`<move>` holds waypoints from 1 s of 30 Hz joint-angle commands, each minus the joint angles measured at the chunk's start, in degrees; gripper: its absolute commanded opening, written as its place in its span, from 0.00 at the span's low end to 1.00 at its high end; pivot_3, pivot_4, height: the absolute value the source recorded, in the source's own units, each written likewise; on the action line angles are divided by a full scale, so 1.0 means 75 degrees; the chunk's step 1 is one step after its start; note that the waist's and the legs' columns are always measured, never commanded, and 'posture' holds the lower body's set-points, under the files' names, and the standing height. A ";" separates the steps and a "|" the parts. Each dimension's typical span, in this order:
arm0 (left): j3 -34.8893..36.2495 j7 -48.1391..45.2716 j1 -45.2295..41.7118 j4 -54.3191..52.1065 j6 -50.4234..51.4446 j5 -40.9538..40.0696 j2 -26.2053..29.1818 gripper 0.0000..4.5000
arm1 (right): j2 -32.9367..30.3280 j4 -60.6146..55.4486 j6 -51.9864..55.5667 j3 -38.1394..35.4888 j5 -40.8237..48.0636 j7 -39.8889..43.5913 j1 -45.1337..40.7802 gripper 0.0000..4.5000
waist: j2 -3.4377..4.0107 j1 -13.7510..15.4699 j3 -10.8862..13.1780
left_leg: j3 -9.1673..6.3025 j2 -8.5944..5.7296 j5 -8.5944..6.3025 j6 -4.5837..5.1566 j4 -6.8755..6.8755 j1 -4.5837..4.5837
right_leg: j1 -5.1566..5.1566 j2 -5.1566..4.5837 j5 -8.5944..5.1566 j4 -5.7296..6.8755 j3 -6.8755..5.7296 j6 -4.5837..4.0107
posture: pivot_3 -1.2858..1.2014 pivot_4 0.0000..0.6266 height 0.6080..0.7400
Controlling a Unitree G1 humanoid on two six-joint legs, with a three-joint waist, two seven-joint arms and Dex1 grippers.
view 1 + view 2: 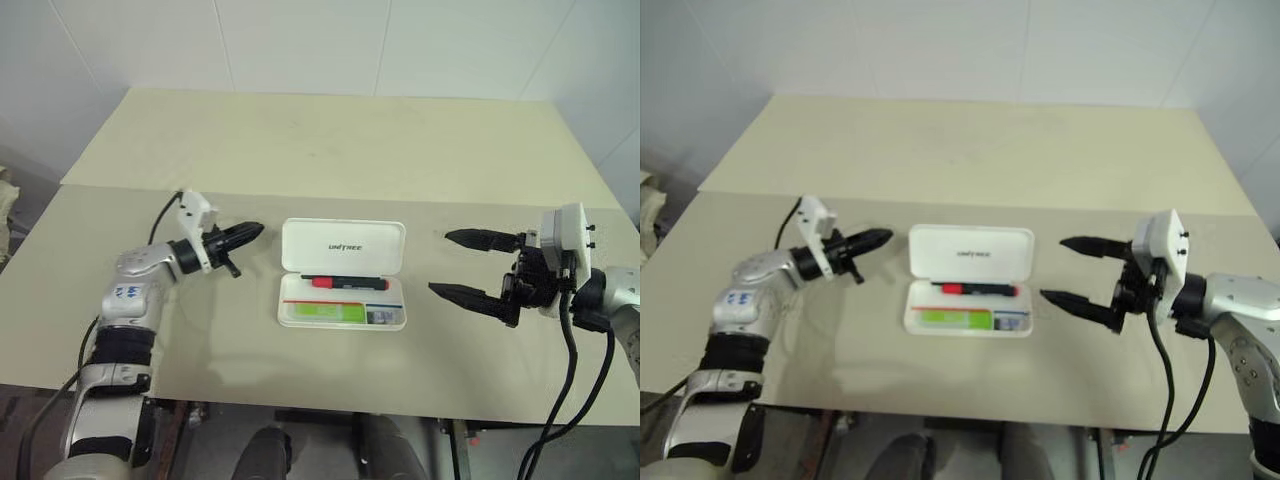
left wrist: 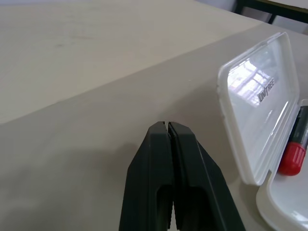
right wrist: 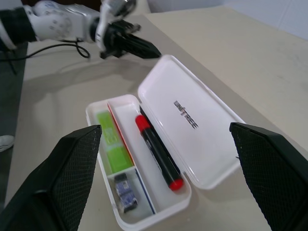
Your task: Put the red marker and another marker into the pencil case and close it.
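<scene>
The white pencil case [image 1: 343,246] lies open mid-table, its lid with "UNITREE" lettering tilted back. Inside the tray lie the red marker [image 1: 349,283], black-barrelled with a red cap, and the light green highlighter [image 1: 328,312] nearer the front. My left gripper [image 1: 252,232] is shut and empty, level with the lid's left edge and a short gap from it. In the left wrist view its fingertips [image 2: 167,126] are pressed together beside the lid [image 2: 255,101]. My right gripper [image 1: 460,263] stands wide open and empty to the right of the case, pointing at it.
A thin red-and-blue stick [image 3: 121,134] and a small dark item [image 3: 124,188] also sit in the tray. The beige table [image 1: 330,150] stretches far behind the case, with a seam across it; its front edge runs close below my arms.
</scene>
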 commanded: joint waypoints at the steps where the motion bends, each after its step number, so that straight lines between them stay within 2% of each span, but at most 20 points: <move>1: -0.0140 -0.0216 -0.0335 0.0136 -0.0014 0.0089 -0.0129 0.00 | 0.0058 -0.0314 0.0021 0.0019 0.0248 -0.0113 -0.0159 1.00 | 0.0000 0.0010 0.0000 | 0.0001 0.0000 0.0000 0.0000 -0.0001 0.0000 | 0.0000 0.0000 0.0000 -0.0003 0.0000 0.0000 | 0.52 0.24 1.00; 7: -0.0295 -0.0319 -0.0585 0.0415 -0.0141 0.0263 -0.0275 0.00 | 0.0046 -0.0325 -0.0069 0.0105 0.0205 -0.0059 -0.0158 1.00 | -0.0001 0.0044 0.0001 | 0.0001 0.0001 0.0000 0.0000 -0.0002 -0.0001 | -0.0001 0.0001 0.0000 -0.0003 0.0000 0.0000 | 0.52 0.24 1.00; 17: -0.0393 -0.1152 -0.0467 -0.0081 -0.0367 0.0133 -0.0304 0.00 | 0.0205 -0.0224 -0.0354 0.0247 0.0073 -0.0042 -0.0109 1.00 | -0.0002 0.0124 0.0001 | 0.0002 0.0000 0.0000 0.0000 -0.0001 -0.0006 | -0.0001 0.0000 0.0000 -0.0009 -0.0001 0.0001 | 0.52 0.24 1.00; 23: -0.0421 -0.2065 -0.0206 -0.0762 -0.0612 -0.0093 -0.0238 0.00 | 0.0285 -0.0133 -0.0422 0.0352 -0.0049 -0.0088 -0.0088 1.00 | -0.0002 0.0124 0.0001 | 0.0002 0.0001 0.0000 0.0001 -0.0002 -0.0008 | -0.0001 0.0000 0.0001 -0.0014 -0.0002 0.0001 | 0.52 0.24 1.00; 30: -0.0824 -0.3237 0.0199 -0.1405 -0.0786 -0.0016 0.0238 0.00 | 0.0343 -0.0044 -0.0505 0.0383 -0.0167 -0.0102 -0.0076 1.00 | -0.0001 0.0114 0.0001 | 0.0003 0.0002 0.0000 0.0001 -0.0002 -0.0008 | -0.0001 0.0002 0.0000 -0.0015 -0.0001 0.0000 | 0.52 0.24 1.00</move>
